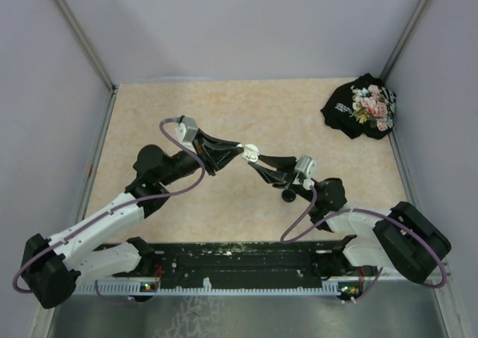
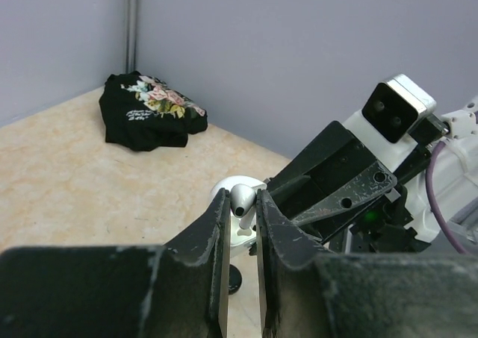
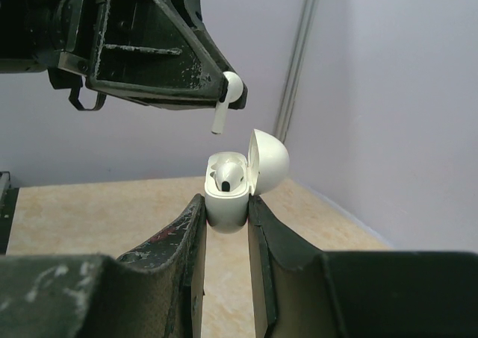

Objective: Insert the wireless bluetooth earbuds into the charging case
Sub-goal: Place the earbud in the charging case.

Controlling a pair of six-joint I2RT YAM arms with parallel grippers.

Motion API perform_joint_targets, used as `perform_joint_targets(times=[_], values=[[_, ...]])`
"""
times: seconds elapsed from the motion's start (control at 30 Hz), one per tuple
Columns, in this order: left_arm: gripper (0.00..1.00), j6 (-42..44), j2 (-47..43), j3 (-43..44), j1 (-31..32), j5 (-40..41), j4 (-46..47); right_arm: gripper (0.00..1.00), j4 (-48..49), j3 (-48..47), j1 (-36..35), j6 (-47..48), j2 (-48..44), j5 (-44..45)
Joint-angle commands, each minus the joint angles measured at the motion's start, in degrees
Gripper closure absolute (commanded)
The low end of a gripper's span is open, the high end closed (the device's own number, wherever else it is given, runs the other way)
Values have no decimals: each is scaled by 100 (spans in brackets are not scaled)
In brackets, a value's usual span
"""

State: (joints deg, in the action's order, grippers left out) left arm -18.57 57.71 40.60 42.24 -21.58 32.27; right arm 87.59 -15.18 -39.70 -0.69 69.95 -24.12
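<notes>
right wrist view tells most of it: left hand (image 2: 242, 202) is pinched tight on a white earbud (image 3: 226, 103), stem hanging down, just above the open case (image 3: 226, 198). right hand (image 3: 226, 213) is clamped on the lower half of the case, with the lid (image 3: 270, 163) flipped back to the right. both are up off the surface (image 1: 224, 114). the other earbud (image 3: 228, 175) sits in the case, so one slot should be free, but i can't really see that slot from here.

what worries me:
- the stem looks a bit left of the case mouth, so a straight drop could land it on the rim or on the other earbud and bounce it down to the surface.
- letting go too high would do the same.
- pushing down hard could tip the case in that narrow grip, since only its bottom is held.
- the left fingers are bulky and could knock the lid shut on the way in.
</notes>
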Motion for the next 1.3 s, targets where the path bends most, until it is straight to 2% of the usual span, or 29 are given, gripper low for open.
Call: perform_joint_targets(times=[0.0, 0.83, 0.93, 1.17, 1.27], values=[[79, -180, 110, -48, -9, -390, 446, 100, 529, -275, -11, -168, 24, -101], [78, 278, 249, 38, -5, -504, -231, 100, 596, -253, -11, -264, -60, -130], [73, 337, 258, 90, -5, -572, -383, 100, 560, -257, -11, -262, -76, -139], [55, 504, 97, 194, -5, -453, -740, 100, 557, -249, -15, -262, -60, -165], [52, 576, -4, 250, -5, -378, -909, 100, 544, -250, -11, -276, -61, -192]])
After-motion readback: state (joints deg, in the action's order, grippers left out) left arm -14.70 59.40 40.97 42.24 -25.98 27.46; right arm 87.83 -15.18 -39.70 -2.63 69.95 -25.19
